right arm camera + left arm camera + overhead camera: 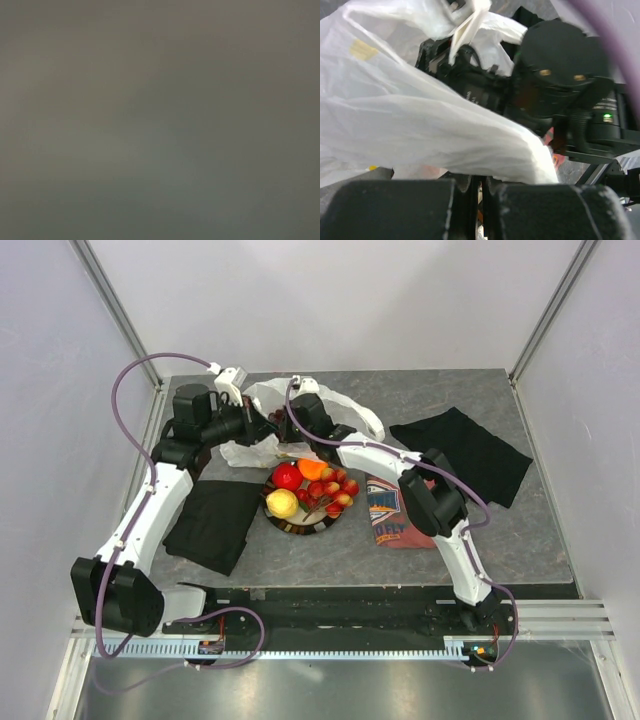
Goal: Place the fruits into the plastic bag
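The plastic bag [262, 445] lies crumpled at the back of the table, a handle loop arching to the right. My left gripper [257, 428] is shut on a fold of the plastic bag [420, 130], the film bunching out above its fingers [481, 182]. My right gripper [291, 424] is pushed into the bag's mouth, its fingers hidden by film; the right wrist view is a blank grey blur. A small dark lump [276, 418] shows there, too unclear to name. A red apple [288, 476], orange [312, 468], lemon [282, 503] and small red-yellow fruits [336, 487] rest on the plate [300, 526].
One black cloth [213, 525] lies left of the plate and another [465, 453] at the right rear. A red printed T-shirt [392, 512] sits just right of the plate, under the right arm. White walls close in the table.
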